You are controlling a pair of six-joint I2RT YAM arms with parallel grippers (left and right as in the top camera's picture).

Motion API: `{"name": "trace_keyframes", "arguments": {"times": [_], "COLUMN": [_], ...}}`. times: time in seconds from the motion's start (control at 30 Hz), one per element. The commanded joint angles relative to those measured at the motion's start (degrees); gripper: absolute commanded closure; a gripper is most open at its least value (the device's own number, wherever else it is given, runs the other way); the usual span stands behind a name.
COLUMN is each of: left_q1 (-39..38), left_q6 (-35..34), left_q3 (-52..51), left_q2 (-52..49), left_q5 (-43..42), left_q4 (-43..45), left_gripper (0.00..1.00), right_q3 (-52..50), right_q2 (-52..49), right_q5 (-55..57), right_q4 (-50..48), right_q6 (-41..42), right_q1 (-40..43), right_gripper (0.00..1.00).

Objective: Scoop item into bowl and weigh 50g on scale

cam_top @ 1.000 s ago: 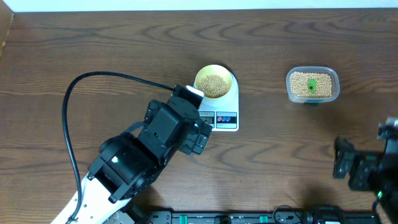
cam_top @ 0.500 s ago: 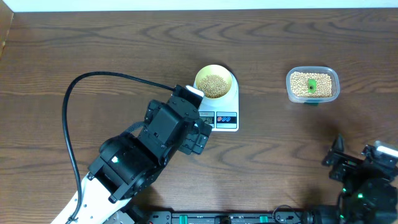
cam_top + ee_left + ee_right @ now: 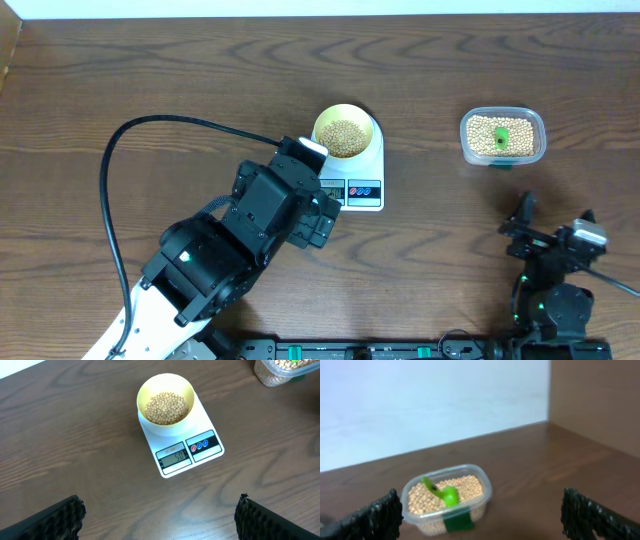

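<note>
The pale yellow bowl sits on the white scale, holding tan beans. The scale's display reads 50. More beans fill a clear plastic tub at the right, with a green scoop lying in it. My left gripper is open and empty, near the scale's front left; the arm hides its fingers from overhead. My right gripper is open and empty, in front of the tub and pointing at it.
A black cable loops over the table's left half. A green label marks the tub's near wall. A pale wall rises behind the table's far edge.
My right arm has swung in from the right edge, and its gripper now points at the tub. The left arm, bowl and scale have not moved.
</note>
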State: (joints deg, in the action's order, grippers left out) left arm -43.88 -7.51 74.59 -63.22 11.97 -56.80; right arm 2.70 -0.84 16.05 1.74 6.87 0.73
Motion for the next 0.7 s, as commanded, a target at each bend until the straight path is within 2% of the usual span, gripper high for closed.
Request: {"name": "trace_keyframes", "arguments": {"times": [0.0, 0.17, 0.37, 0.67], "left_q1": [0.2, 0.2, 0.2, 0.2], "left_q6": [-0.1, -0.1, -0.1, -0.1], "left_q3": [0.3, 0.3, 0.3, 0.3], "left_q2": [0.0, 0.0, 0.0, 0.0], "left_q5": [0.5, 0.5, 0.5, 0.5], "left_q4": [-0.2, -0.2, -0.2, -0.2], "left_gripper": [0.02, 0.02, 0.02, 0.02], "right_q3": [-2.4, -2.4, -2.4, -2.4], "right_q2": [0.5, 0.5, 0.2, -1.6], "right_q5": [-5.9, -7.8, -22.0, -20.1], "right_q4": [-1.9, 0.0, 2.2, 2.4], "right_q6": [-2.9, -2.9, -4.1, -6.3], "right_q1": [-0.3, -0.3, -0.4, -0.6], "right_gripper": [0.01, 0.01, 0.01, 0.01]}}
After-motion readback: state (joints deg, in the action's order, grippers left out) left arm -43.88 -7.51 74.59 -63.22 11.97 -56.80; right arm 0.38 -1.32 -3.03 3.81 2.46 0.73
